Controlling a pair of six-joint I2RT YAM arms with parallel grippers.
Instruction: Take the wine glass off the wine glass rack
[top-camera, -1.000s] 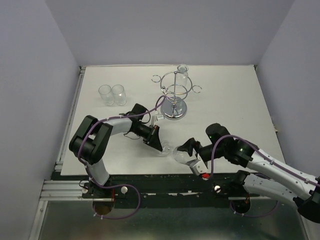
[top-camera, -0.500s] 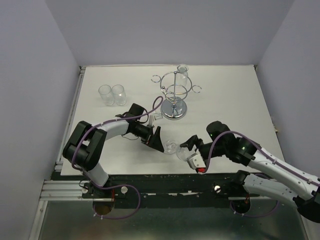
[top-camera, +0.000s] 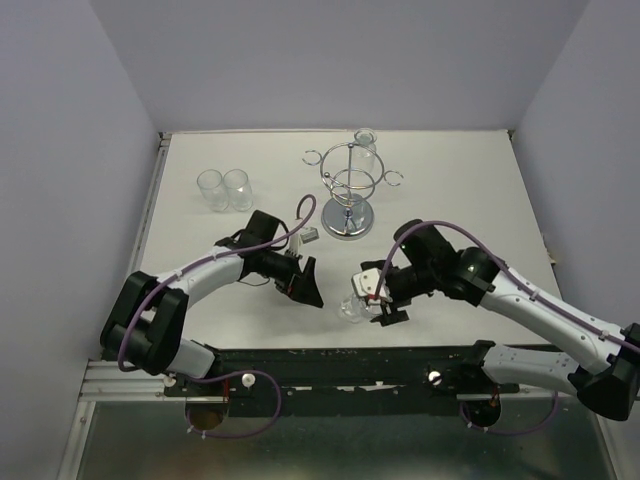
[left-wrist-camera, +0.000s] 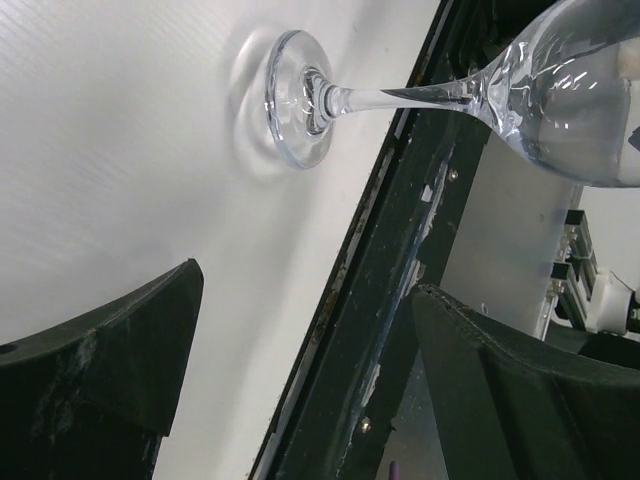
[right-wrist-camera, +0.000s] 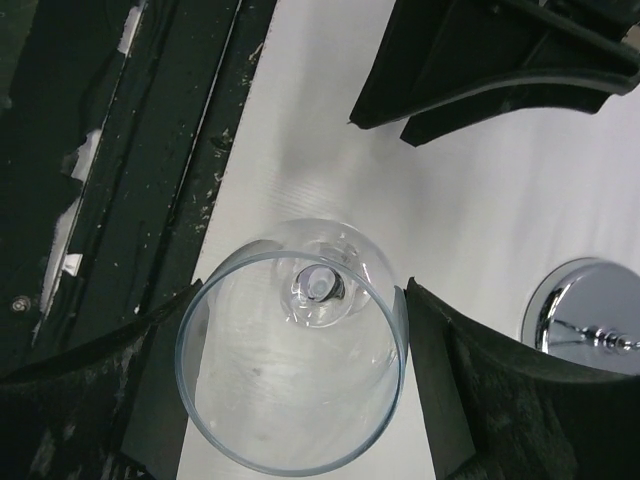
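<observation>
Wine glass (top-camera: 352, 308) is held above the tabletop, near its near edge — foot down, well apart from the wine glass rack (top-camera: 350, 200). Right gripper (right-wrist-camera: 300, 330) clasps its bowl from both sides. Left gripper (top-camera: 307, 289), just beside it toward the left edge, gapes wide — empty.

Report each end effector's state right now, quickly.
Left end effector: open, holding nothing.
Right end effector: closed around the bowl of the wine glass.
</observation>
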